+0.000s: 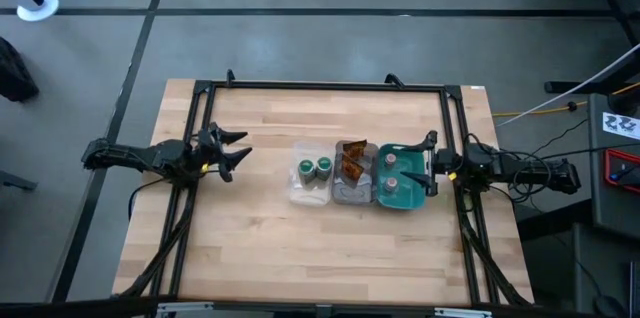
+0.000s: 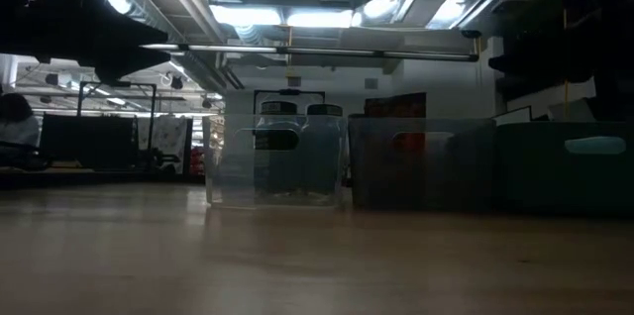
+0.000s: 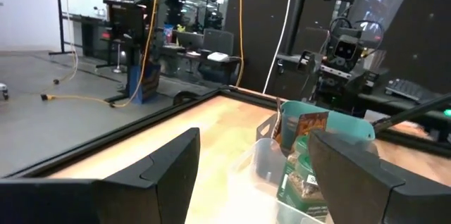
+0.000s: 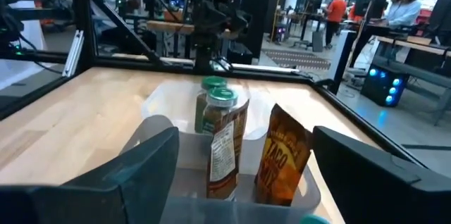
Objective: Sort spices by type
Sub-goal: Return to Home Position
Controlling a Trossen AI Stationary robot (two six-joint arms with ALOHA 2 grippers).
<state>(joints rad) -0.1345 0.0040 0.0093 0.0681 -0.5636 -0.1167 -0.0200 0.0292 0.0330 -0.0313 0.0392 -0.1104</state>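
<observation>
Three trays stand side by side at the table's middle. The clear tray (image 1: 300, 190) holds two green-lidded jars (image 1: 314, 168), also seen in the right wrist view (image 4: 220, 98). The grey tray (image 1: 352, 196) holds two brown-orange sachets (image 1: 352, 161), standing on edge (image 4: 282, 159). Two jars with pinkish-brown lids (image 1: 391, 171) sit in the teal tray (image 1: 408, 203). My left gripper (image 1: 237, 152) is open, left of the clear tray and apart from it. My right gripper (image 1: 432, 165) is open at the teal tray's right rim, fingers (image 4: 151, 157) spread wide.
A black frame (image 1: 330, 86) runs around the table's edges. Bare wood (image 1: 270, 248) lies near and far of the trays and between my left gripper and the clear tray. In the low view the trays (image 2: 421, 161) stand in a row. People (image 4: 402, 5) are far behind the table.
</observation>
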